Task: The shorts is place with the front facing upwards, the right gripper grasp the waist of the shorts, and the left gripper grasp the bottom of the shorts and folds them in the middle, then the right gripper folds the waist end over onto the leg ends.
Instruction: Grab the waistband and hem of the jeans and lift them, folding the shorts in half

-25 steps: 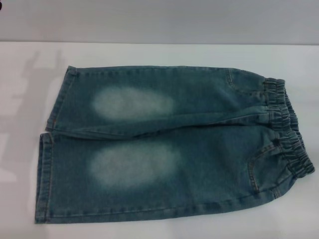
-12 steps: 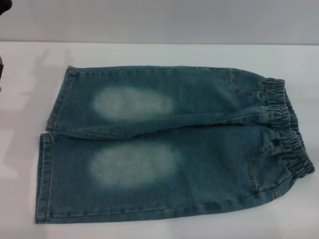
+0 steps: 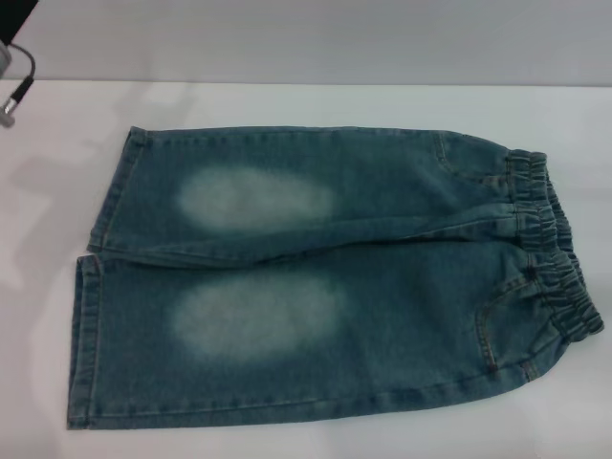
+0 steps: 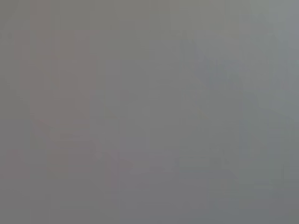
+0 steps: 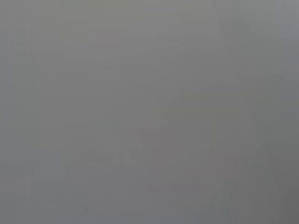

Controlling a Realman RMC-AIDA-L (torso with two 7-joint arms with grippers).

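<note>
Basically the white table (image 3: 316, 105) carries the denim shorts (image 3: 316, 277) flat, long axis running left-right: waistband (image 3: 555, 258) twd robot's right, leg hems (image 3: 96, 287) twd left. Left arm's edge (image 3: 13, 57) shows far-left, nearer the hems; claw part open. Right gripper unseen.

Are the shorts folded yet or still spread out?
Spread out. The shorts lie flat on the table, both legs side by side, waist at the robot's right.
</note>
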